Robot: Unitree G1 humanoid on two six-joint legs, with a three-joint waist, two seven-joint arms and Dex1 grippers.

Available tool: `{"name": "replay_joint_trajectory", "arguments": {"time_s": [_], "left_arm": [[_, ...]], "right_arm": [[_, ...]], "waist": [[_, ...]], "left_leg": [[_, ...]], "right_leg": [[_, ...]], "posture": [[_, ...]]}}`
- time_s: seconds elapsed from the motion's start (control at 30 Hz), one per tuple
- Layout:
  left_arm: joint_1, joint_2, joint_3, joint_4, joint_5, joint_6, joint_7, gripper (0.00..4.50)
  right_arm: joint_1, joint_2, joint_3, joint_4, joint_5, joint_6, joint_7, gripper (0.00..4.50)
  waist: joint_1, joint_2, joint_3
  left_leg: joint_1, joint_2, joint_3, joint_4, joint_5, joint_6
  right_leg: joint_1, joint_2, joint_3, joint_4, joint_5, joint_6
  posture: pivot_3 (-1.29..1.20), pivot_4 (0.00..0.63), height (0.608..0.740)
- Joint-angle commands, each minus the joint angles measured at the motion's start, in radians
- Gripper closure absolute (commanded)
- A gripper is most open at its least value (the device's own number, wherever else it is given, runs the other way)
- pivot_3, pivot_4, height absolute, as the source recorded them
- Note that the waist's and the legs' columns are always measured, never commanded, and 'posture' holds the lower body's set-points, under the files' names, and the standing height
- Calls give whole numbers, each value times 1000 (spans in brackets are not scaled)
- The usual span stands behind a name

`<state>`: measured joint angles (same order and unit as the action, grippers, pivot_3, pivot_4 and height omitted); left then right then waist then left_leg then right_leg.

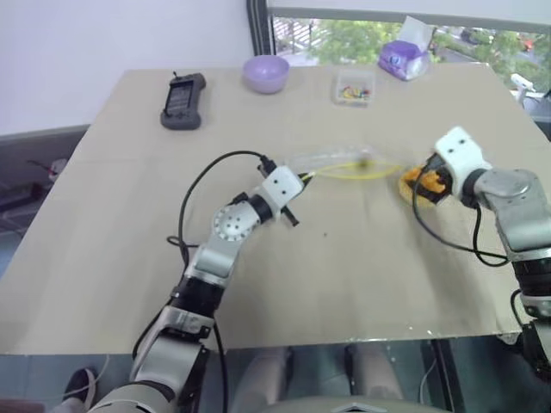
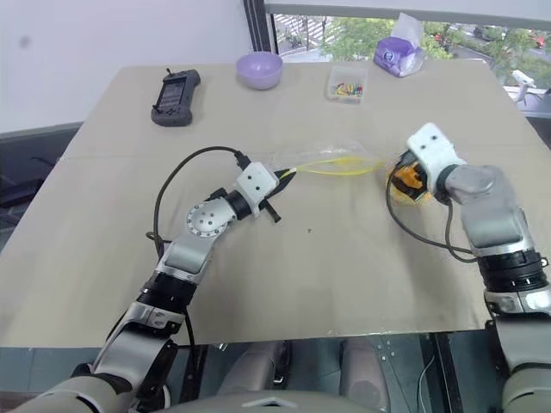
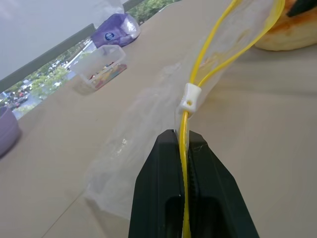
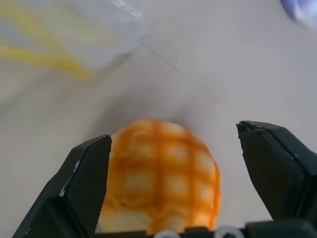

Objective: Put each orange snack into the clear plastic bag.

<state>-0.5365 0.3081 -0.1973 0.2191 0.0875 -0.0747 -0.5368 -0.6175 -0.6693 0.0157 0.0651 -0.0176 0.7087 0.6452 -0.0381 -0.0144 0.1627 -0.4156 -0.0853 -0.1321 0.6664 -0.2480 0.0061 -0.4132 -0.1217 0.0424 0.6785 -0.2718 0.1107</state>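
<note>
Table (image 1: 103, 258), bag (image 1: 331, 161) lengthwise toward snack (image 4: 161, 178)

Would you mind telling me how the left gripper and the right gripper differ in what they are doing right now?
The left gripper is shut on the yellow drawstring of the clear plastic bag; the right gripper is open, its fingers either side of the orange snack. The left gripper points about level, the right gripper tilts downward. Both work over the table.

My beige table (image 1: 129, 258) carries, along its far edge, a black handheld device (image 1: 183, 101), a purple bowl (image 1: 265, 73), a small clear box (image 1: 355, 88) and a purple tissue packet (image 1: 404, 58); nearer, right of centre, lie a clear plastic bag (image 1: 340, 163) and an orange bun (image 2: 405, 185).
</note>
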Motion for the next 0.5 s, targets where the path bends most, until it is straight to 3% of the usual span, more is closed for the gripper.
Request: {"name": "replay_joint_trajectory", "arguments": {"time_s": [0.03,0.27,0.37,0.5], "left_arm": [[-11,-1,8,-15,1,-15,8,4500],[-12,4,11,-13,2,-16,7,4500],[-13,5,11,-11,2,-17,7,4500],[-14,4,11,-14,2,-16,7,4500]], "right_arm": [[-28,34,-104,18,81,124,-28,80],[-44,147,-221,53,229,291,-70,80],[-39,154,-215,89,240,305,-80,80],[-7,109,-100,160,164,247,-87,80]], "waist": [[0,0,0],[-2,0,0],[-2,0,0],[-2,0,-1]], "left_leg": [[0,0,0,0,0,0],[0,0,0,0,0,0],[0,0,0,0,0,0],[0,0,0,0,0,0]], "right_leg": [[0,0,0,0,0,0],[0,0,0,0,0,0],[0,-1,0,0,0,0],[0,0,0,0,0,0]], "posture": [[0,150,740],[0,150,740],[0,150,740],[0,150,740]]}}
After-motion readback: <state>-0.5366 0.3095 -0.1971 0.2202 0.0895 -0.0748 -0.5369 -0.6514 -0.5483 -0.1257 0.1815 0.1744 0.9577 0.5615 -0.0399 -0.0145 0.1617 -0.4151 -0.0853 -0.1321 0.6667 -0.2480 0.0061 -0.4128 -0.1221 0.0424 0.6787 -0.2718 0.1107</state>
